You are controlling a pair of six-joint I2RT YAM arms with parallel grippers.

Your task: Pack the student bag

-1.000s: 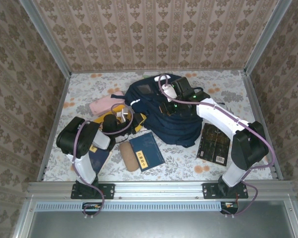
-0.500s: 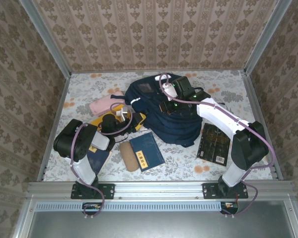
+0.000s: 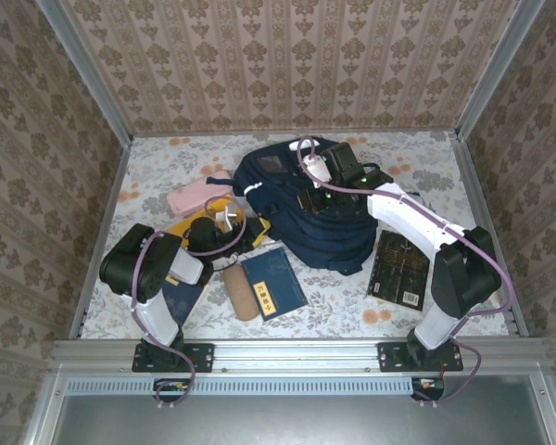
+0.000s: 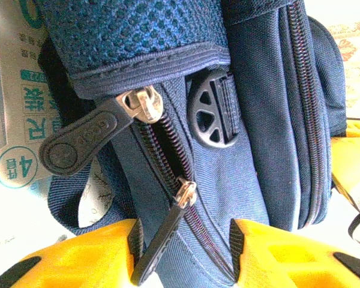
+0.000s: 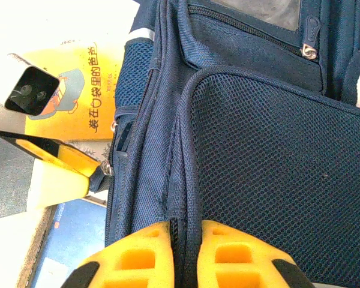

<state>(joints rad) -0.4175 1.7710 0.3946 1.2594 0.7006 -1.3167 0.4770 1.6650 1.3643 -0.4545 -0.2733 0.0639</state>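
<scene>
Student bag (image 3: 334, 236) beside yellow book (image 5: 93, 78)

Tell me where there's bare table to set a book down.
Bare cloth lies at the far left corner beyond the pink pencil case, the far right corner beside the student bag, and the near strip between the blue book and black book. Left of the bag is crowded.

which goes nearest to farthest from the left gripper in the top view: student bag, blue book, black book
1. student bag: its left edge is right at the left gripper, between the fingers.
2. blue book: on the table, just nearer the arm bases.
3. black book: far right, past the bag.
</scene>
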